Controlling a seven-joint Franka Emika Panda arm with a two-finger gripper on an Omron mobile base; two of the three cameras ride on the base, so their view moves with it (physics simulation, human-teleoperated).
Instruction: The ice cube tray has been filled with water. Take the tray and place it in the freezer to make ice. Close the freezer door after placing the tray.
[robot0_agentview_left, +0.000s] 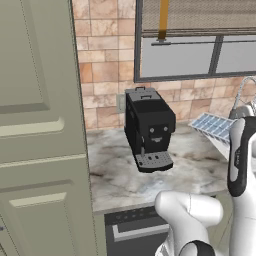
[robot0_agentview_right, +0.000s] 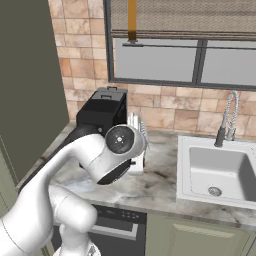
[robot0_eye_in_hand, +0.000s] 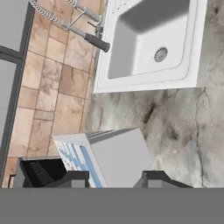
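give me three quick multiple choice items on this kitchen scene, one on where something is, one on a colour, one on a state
1. Where does the coffee machine stand?
A. on the marble counter
B. in the sink
C. on the floor

2. What colour is the sink?
A. black
B. white
C. green

3. How is the ice cube tray sitting?
A. flat on the counter
B. tilted, lifted off the counter
C. inside the sink

Answers:
1 A, its drip tray rests on the marble top.
2 B, the basin is white beside the faucet.
3 B, the hand view shows the gripper fingers either side of the tipped tray.
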